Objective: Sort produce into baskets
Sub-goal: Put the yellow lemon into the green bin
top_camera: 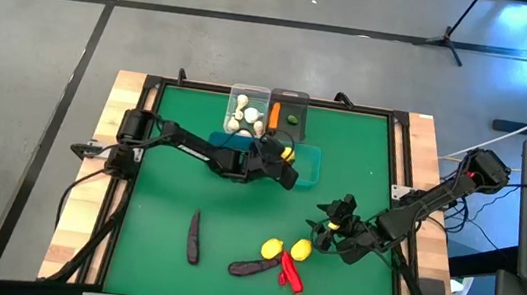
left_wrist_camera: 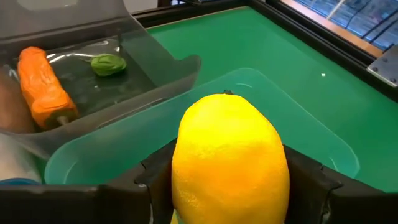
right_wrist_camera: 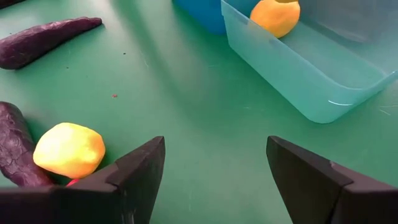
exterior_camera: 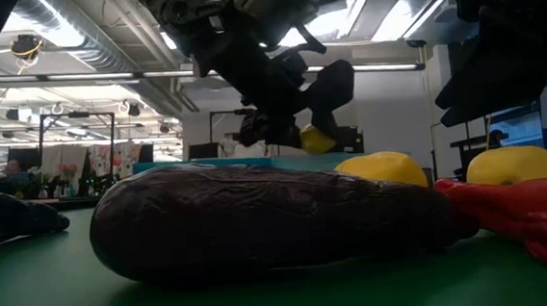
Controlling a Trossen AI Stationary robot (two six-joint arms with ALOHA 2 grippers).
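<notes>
Holding a lemon (left_wrist_camera: 229, 163) between the fingers of the left gripper (top_camera: 286, 156), hanging just over the teal bin (left_wrist_camera: 323, 146), probably so that the fruit is dropping inside and not rolling away. Waiting with the right gripper (right_wrist_camera: 216, 180) wide open and empty near two more lemons (top_camera: 286, 249) on the table (top_camera: 168, 186). Perhaps loosening the grip already; not clear.
</notes>
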